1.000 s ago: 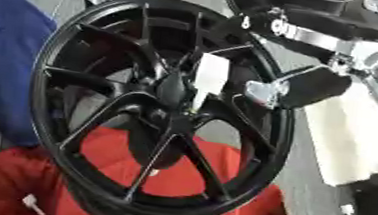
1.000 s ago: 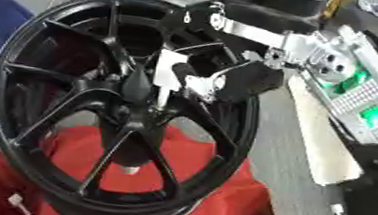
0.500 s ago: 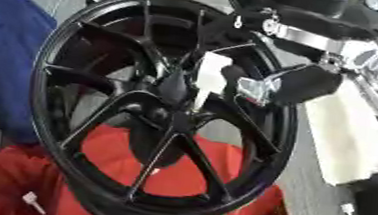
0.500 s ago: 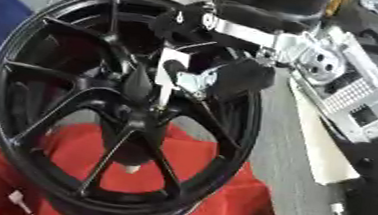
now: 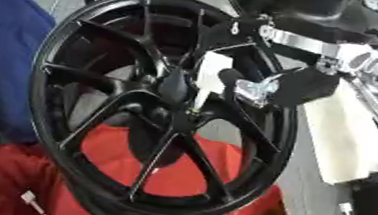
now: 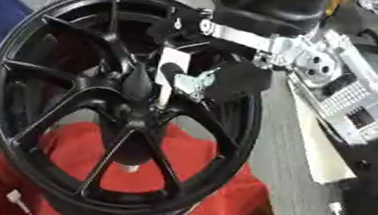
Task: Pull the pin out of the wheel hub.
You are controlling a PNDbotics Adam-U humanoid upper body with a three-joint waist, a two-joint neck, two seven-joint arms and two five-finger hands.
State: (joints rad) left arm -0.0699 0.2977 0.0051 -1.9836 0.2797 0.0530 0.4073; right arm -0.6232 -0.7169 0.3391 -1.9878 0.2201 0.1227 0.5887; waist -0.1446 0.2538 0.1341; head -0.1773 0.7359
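Pin [image 5: 200, 96], a thin pale rod with a white tag [image 5: 213, 74] at its upper end, sits at the centre of the frame, its lower tip at the hub of the black wheel [image 5: 93, 44]. That wheel stands tilted on a red cloth [image 5: 221, 168] in the lower half of the picture. The right hand [image 5: 265, 85] reaches in from the upper right, its dark fingers [image 5: 231, 76] curled against the tag, pinching the pin's upper end. The left hand is out of view. The step in hand looks to be the withdrawal itself: it is probably best done by drawing straight back along the pin's own line, up and away from the hub, without twisting sideways into the spokes. Whether the tip has cleared its hole cannot be made out.
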